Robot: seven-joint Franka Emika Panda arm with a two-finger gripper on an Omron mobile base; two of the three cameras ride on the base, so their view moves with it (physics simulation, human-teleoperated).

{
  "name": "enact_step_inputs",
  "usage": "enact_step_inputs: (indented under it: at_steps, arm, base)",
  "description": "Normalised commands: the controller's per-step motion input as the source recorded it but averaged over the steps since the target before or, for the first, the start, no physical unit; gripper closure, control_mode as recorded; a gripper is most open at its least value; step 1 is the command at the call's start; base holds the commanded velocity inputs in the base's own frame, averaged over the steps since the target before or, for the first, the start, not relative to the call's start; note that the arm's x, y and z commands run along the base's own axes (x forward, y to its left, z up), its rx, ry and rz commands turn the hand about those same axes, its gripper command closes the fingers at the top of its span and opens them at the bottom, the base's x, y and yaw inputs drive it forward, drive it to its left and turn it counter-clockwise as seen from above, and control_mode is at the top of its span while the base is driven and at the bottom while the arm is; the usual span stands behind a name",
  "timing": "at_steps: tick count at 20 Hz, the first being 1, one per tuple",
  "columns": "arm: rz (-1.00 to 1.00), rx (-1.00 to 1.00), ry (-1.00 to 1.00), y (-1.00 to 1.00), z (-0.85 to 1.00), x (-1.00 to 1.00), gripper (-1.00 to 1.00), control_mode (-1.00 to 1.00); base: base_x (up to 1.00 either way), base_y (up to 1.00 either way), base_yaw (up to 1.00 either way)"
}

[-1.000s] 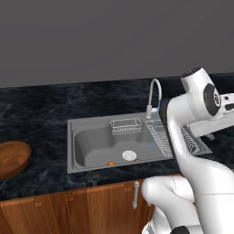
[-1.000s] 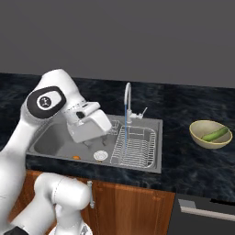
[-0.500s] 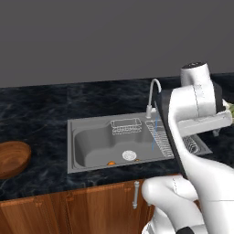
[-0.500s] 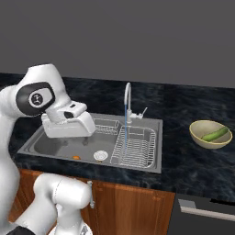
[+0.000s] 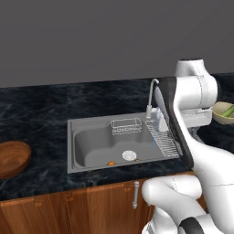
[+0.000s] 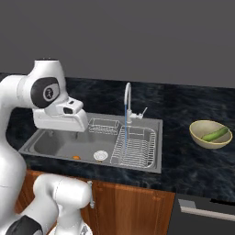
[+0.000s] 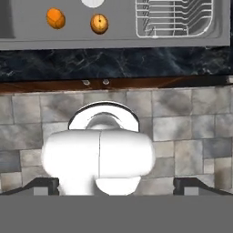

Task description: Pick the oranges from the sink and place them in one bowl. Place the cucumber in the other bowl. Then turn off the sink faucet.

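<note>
2 oranges (image 7: 55, 18) (image 7: 99, 23) side by side on sink (image 5: 91, 125) floor nr front wall. Cucumber (image 6: 215, 135) lying in olive-yellow bowl (image 6: 202, 139), R of sink. Brown wooden bowl (image 5: 11, 157) on counter, L. Faucet (image 6: 127, 102) running, thin blue stream.

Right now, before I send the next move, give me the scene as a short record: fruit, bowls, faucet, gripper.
oranges: two, both in the sink near the drain
cucumber: already lying in the olive-yellow bowl, right of the sink
wooden bowl: on the counter left of the sink, no fruit seen in it
faucet: running, blue stream falling into the basin
gripper: open, holding nothing, looking down over the counter edge and floor
left to do: both oranges, then faucet off
</note>
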Motion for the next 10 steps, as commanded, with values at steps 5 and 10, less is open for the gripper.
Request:
enact_step_inputs:
  at_steps: [5, 10]
  arm:
    - [0.08, 0.07, -0.02, 0.32, -0.29, 0.42, -1.00, -1.00]
    - [0.04, 0.00, -0.02, 0.32, -0.40, 0.46, -1.00, -1.00]
  base:
    - [0.00, 0.00, 0.00]
    - [0.00, 0.00, 0.00]
